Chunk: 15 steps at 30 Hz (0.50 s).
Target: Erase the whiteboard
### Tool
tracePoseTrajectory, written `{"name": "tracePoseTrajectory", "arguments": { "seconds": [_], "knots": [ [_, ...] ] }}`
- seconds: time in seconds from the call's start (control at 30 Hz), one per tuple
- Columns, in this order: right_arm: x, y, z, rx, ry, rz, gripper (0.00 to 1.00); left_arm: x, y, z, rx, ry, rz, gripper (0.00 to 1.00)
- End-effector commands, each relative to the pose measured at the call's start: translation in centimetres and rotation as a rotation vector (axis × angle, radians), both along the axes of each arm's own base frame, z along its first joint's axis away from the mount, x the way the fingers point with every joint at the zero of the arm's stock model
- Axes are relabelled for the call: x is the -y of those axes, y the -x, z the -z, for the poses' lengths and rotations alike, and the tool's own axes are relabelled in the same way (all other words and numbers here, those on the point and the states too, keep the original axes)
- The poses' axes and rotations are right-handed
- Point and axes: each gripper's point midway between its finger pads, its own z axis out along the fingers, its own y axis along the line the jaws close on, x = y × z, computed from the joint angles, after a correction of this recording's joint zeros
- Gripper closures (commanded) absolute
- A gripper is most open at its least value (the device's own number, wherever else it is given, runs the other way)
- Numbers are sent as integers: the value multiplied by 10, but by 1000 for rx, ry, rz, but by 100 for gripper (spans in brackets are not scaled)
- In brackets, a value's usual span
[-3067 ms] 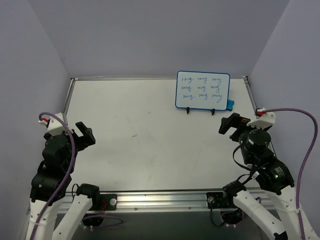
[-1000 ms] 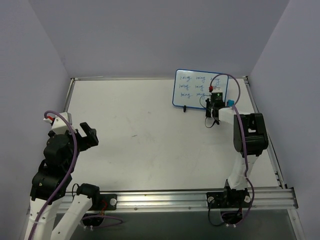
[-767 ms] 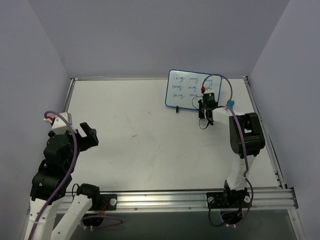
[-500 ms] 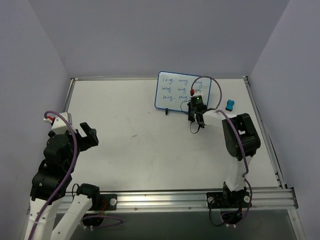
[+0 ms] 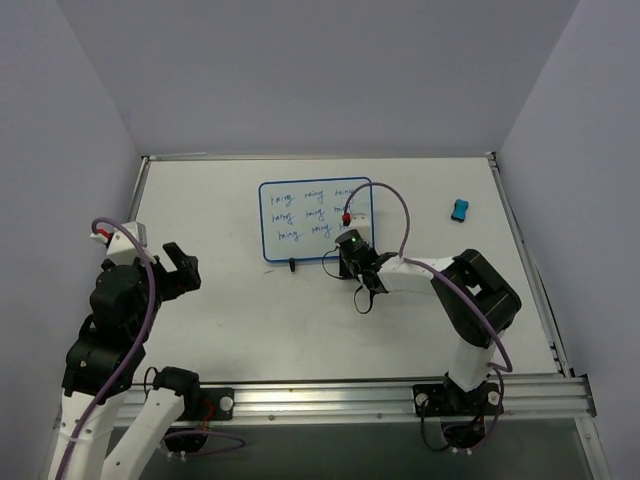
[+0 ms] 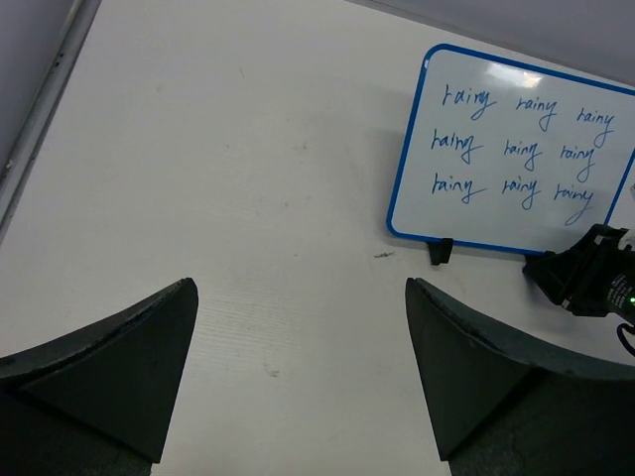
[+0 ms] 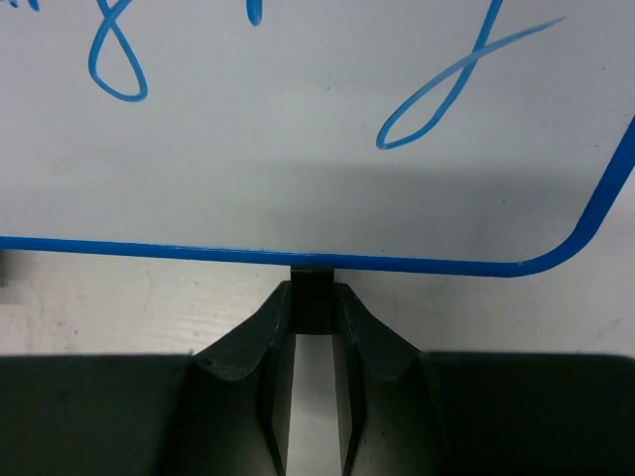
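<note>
Right tool [image 7: 314, 317], clamped on the stand foot [image 7: 314, 286], has dragged the whiteboard [image 5: 312, 220] from upper right to mid-tabletop [image 5: 250, 330], writing unwiped, eraser [image 5: 459, 209] left behind; left tool [image 6: 298, 377] gapes idle.

top: overhead, looking down | left wrist: far, facing whiteboard [image 6: 516, 149] | right wrist: close, seemingly its lower-right corner | shared: whiteboard

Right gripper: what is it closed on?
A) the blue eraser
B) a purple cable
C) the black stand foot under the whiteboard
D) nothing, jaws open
C: the right wrist view shows the right gripper pinching the black stand foot just below the blue frame of the whiteboard; the blue eraser lies apart, untouched.
</note>
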Motion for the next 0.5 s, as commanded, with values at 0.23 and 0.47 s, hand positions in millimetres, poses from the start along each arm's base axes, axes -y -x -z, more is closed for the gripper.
{"name": "tracePoseTrajectory", "arguments": {
  "seconds": [0.23,0.47],
  "knots": [
    [26,22,-18,35,-17,80,72,74,-81,-8,17,300,162,6],
    [19,22,-58,90,-71,28,22,130,-183,-1,55,370,386,6]
  ]
}}
